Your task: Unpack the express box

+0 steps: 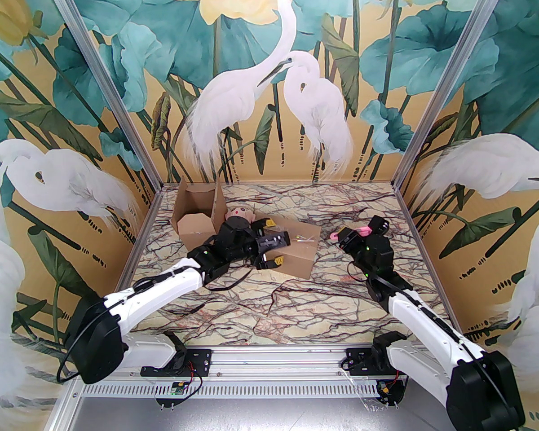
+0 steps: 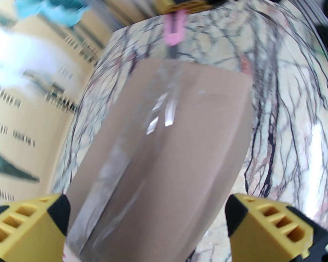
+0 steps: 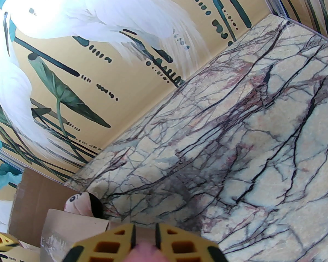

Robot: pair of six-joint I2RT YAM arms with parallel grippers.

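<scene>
Now our left gripper stands wide open and empty, fingers flanking the taped express box on the table; our right gripper pinches a pink tool near the box's far end. We judge tape-cutting in hand; next the tool must meet the seam squarely.

The left arm is hiding the doll's body beside the box. In the left wrist view the box is blurring, its near end running off-frame, and the pink thing beyond it is smearing past recognition.

No legible text or labels
</scene>
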